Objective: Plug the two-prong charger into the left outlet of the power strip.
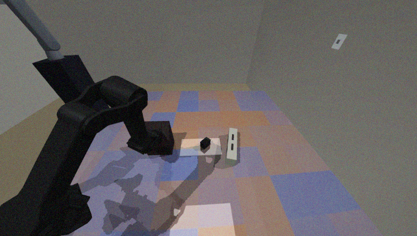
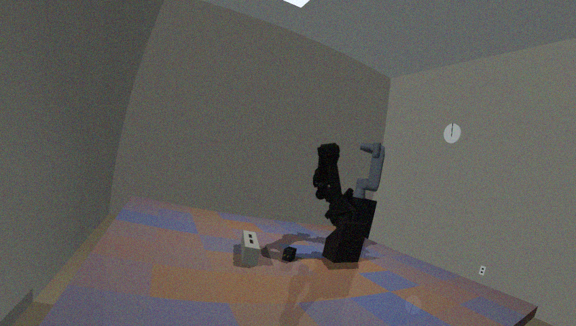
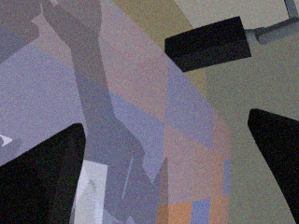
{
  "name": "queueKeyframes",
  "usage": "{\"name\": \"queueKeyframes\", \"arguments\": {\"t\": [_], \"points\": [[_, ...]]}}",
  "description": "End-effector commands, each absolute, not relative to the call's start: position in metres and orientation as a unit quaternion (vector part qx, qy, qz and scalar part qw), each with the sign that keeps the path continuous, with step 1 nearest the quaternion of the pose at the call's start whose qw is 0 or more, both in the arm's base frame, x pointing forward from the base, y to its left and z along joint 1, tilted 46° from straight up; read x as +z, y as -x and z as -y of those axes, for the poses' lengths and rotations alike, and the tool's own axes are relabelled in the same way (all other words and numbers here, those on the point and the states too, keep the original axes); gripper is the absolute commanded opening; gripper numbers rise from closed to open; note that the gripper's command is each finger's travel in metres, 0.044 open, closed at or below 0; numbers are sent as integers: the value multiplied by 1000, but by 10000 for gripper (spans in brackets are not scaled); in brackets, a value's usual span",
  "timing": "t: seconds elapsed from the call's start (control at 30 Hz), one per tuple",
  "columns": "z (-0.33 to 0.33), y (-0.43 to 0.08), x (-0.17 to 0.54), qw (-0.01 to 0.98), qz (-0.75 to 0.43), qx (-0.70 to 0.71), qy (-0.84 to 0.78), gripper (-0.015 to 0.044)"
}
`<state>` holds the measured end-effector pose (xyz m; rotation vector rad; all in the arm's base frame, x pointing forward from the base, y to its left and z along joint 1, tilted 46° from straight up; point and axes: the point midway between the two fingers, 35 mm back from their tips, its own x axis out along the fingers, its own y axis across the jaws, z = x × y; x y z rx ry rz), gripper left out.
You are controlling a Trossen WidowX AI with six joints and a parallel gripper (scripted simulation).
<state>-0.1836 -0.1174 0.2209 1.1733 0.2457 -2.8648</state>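
Note:
The charger (image 1: 205,143) (image 2: 289,254) is a small black block on the patchwork table top. Small yellowish marks show on its side facing the exterior camera. The power strip (image 1: 231,154) (image 2: 250,257) is a pale upright block with two dark outlets on top. It stands beside the charger, with a gap between them. My gripper (image 3: 171,125) is open and empty, its two black fingers wide apart in the wrist view. It is away from both objects, and neither shows between the fingers. In the top and exterior views the fingers are hard to tell from the dark arm.
A grey arm (image 1: 32,23) (image 2: 375,167) (image 3: 276,35) stands on a black pedestal (image 1: 65,78) (image 3: 206,44) behind my arm. A dark block (image 1: 162,135) (image 2: 343,244) is near my arm. Bright patches and arm shadows cross the table. Walls stand beyond the table edges.

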Motion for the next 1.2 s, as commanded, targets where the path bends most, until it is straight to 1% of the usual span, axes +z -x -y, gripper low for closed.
{"name": "queueKeyframes", "arguments": {"t": [0.0,0.5,1.17], "points": [[129,178,217,50,-105,-917,-381,440],[167,152,208,157,-184,-895,-375,440],[211,110,206,267,-254,-866,-337,440]]}}
